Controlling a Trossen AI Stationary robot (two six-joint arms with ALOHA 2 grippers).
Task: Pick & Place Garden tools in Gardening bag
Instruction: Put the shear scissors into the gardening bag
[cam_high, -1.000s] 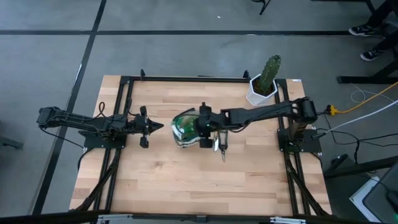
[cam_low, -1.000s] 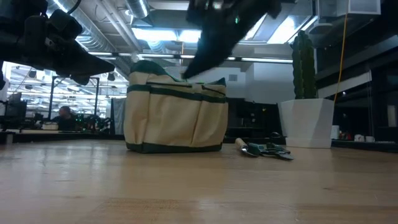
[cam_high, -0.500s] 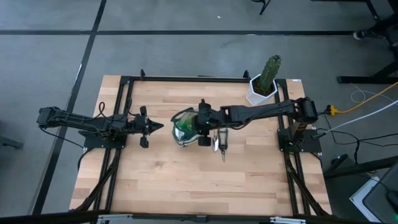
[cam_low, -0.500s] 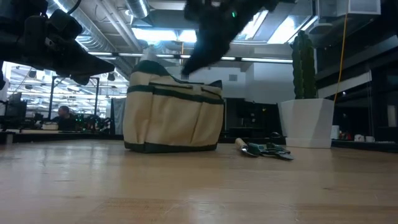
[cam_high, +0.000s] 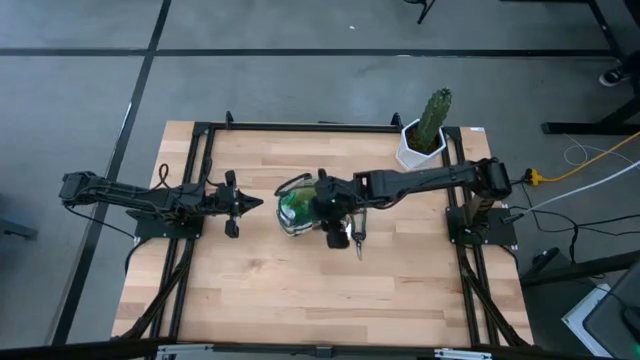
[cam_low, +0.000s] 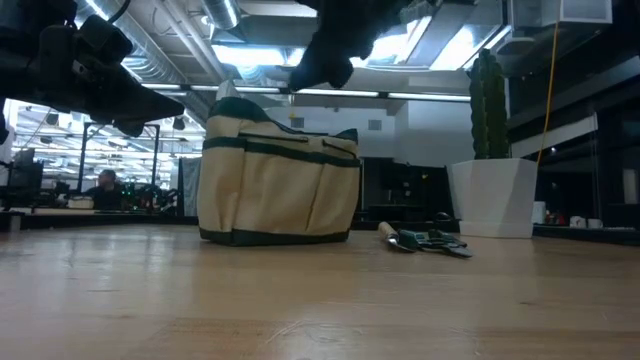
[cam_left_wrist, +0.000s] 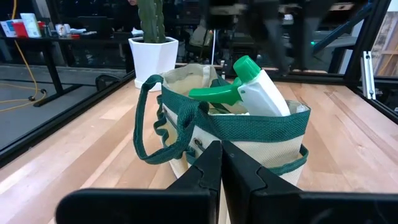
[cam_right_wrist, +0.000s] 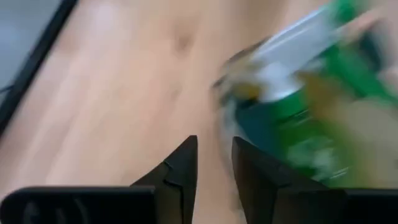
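The beige gardening bag with green trim (cam_high: 292, 205) stands upright on its base at the table's middle. A green spray bottle with a white head and green trigger sticks out of its top. A small trowel with a pale wooden handle and green pruning shears lie flat on the table right of the bag, and also show in the high view (cam_high: 357, 236). My right gripper (cam_right_wrist: 214, 158) is open and empty, hovering above the bag's right side (cam_low: 322, 70). My left gripper (cam_left_wrist: 221, 155) is shut and empty, left of the bag (cam_high: 252, 204).
A white faceted pot with a cactus (cam_high: 422, 135) stands at the far right corner. Black frame rails (cam_high: 200, 180) run along the table's left and right sides. Bare wood lies toward the near edge (cam_high: 320, 290).
My right gripper has risen out of the bag's top and now hangs clear above it. The bag has slid slightly toward the table's left. The tools on the table have stayed in place.
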